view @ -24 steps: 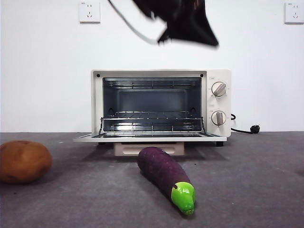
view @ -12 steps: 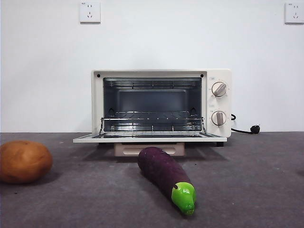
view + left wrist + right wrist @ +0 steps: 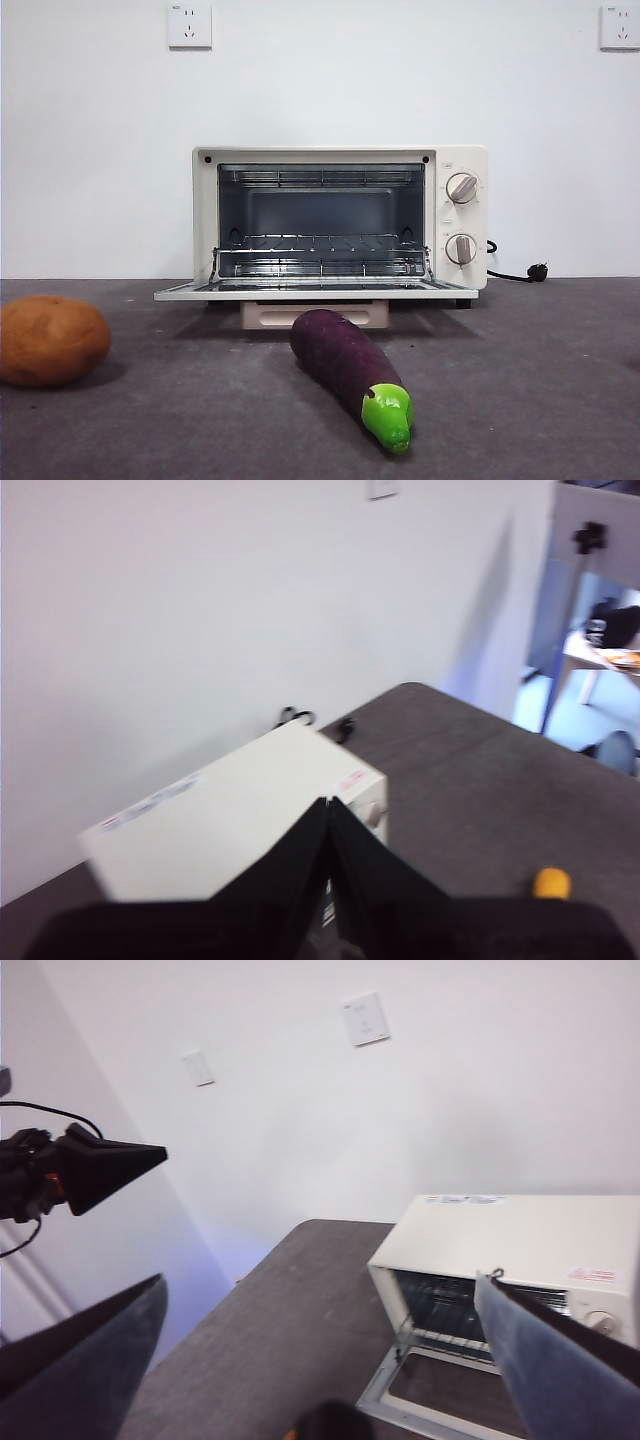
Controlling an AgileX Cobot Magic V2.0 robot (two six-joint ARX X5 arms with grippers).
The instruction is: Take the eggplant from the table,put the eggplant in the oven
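The dark purple eggplant (image 3: 346, 366) lies on the grey table (image 3: 540, 380) in front of the oven (image 3: 340, 220), its green cap toward the camera. The oven door is folded down and the wire rack inside is bare. No arm shows in the front view. My left gripper (image 3: 328, 802) hangs high up, off to the left of the oven, its jaws pressed together with nothing between them. High over the table's left part, my right gripper (image 3: 320, 1280) is spread wide open and empty, facing the open oven (image 3: 510, 1260).
A round orange-brown potato (image 3: 50, 340) sits at the table's left. The oven's power cord and plug (image 3: 520, 272) lie behind it on the right. In the right wrist view the left arm's black tip (image 3: 95, 1168) hangs in the air.
A second ago a dark arm hung at the top of the front view above the oven. It has left that view. The eggplant and potato have not moved.
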